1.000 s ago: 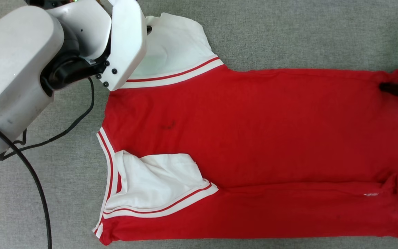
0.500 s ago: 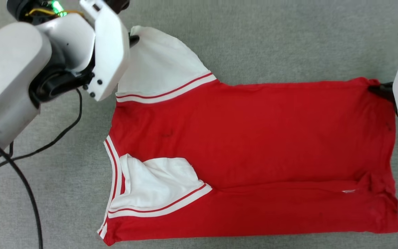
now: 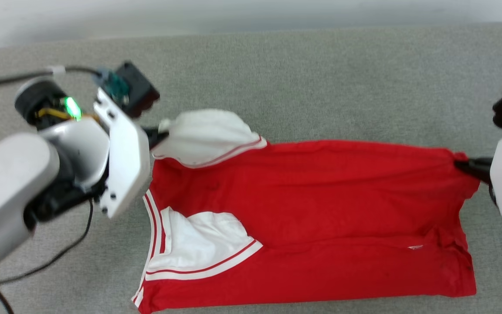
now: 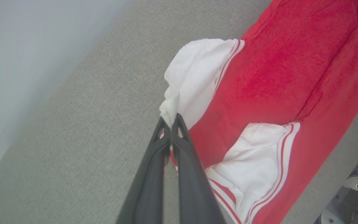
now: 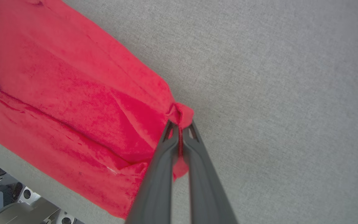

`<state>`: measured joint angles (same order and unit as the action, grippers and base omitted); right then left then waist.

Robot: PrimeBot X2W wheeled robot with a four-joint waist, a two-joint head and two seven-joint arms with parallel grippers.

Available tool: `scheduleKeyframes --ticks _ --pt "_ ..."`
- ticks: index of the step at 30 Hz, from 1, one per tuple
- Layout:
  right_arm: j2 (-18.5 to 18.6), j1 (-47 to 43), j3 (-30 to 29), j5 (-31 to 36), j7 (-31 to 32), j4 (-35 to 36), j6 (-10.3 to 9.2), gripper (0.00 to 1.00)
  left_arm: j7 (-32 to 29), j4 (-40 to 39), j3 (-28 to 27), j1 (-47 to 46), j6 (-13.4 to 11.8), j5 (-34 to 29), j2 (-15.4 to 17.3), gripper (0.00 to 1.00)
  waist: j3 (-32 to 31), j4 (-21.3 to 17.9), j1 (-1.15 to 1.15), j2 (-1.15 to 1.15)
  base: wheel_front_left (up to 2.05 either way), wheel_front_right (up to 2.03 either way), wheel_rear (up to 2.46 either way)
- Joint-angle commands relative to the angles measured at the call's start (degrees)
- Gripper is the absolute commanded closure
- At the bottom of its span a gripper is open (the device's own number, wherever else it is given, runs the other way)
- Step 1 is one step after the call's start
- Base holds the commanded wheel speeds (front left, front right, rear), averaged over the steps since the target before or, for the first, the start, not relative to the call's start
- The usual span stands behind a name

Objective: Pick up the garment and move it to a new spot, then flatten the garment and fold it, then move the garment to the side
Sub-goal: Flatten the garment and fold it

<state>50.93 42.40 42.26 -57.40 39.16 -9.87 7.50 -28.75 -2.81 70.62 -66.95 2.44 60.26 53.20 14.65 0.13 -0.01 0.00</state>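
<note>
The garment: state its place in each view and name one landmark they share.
Head view: garment spans the centre.
Left wrist view: right side, white sleeve pinched by left pincer.
Right wrist view: left side, red corner pinched by right pincer.
Shared landmark: long crease across the red body.

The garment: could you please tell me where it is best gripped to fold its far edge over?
Likely at its far edge's ends: the left pincer on the white sleeve tip, the right pincer on the hem corner, each from its own side. The garment lies stretched left to right, so that edge lifts evenly.
</note>
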Motion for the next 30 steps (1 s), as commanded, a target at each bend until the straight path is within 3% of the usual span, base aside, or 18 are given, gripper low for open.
scheduleKeyframes --ticks 1,10,12,19,25,26,27,28,29,30 --pt "0.5 -1.5 0.3 -0.1 -0.6 0.3 -0.02 1.0 0.3 -0.9 0.4 1.6 -0.5 0.2 0.5 1.0 -1.2 0.1 0.01 0.0 0.0 0.0 0.0" --pt "1.2 -10.4 1.7 -1.3 -5.7 0.9 -0.02 1.0 2.0 -10.4 2.0 13.8 -6.1 0.7 7.1 1.0 -4.6 -0.4 0.01 0.0 0.0 0.0 0.0" --pt "0.1 -14.9 1.7 -2.6 -7.8 0.3 -0.02 1.0 3.2 -12.5 2.3 20.7 -8.2 1.5 8.3 1.0 -5.1 -0.4 0.01 0.0 0.0 0.0 0.0" --pt "-1.7 -19.8 1.8 -1.8 -9.8 -2.2 -0.02 1.0 4.9 -10.4 2.6 30.5 -10.3 1.2 5.9 1.0 -3.8 -0.3 0.01 0.0 0.0 0.0 0.0" --pt "-3.5 -20.8 2.8 -0.2 -10.0 -4.8 -0.02 1.0 6.3 -5.8 2.6 33.6 -9.7 1.1 2.3 1.0 -3.2 -0.3 0.01 0.0 0.0 0.0 0.0" --pt "-3.8 -20.6 2.5 0.2 -10.6 -5.0 -0.03 1.0 6.8 -5.2 2.4 33.6 -9.9 0.9 1.9 0.95 -3.3 -0.3 0.01 0.0 0.0 0.0 0.0" --pt "-4.0 -20.2 2.1 0.2 -11.1 -5.1 -0.03 0.78 7.4 -4.8 2.2 33.4 -10.0 0.6 1.6 0.32 -3.4 -0.4 0.01 0.0 0.0 0.0 0.0" --pt "-4.0 -20.0 1.9 0.2 -11.3 -4.8 -0.03 0.56 8.2 -4.6 1.9 33.2 -10.1 0.2 1.5 0.0 -3.7 -0.5 0.01 0.0 0.0 0.0 0.0" --pt "-3.8 -19.7 1.5 0.4 -11.7 -4.3 -0.02 0.0 9.0 -4.5 1.6 33.0 -10.5 -0.1 1.5 0.0 -4.0 -0.6 0.01 0.0 0.0 0.0 0.0" --pt "-3.6 -19.3 1.0 0.6 -12.3 -3.7 -0.02 0.0 9.7 -4.7 1.3 32.8 -10.8 -0.6 1.7 0.0 -4.3 -0.7 0.01 0.0 0.0 0.0 0.0"
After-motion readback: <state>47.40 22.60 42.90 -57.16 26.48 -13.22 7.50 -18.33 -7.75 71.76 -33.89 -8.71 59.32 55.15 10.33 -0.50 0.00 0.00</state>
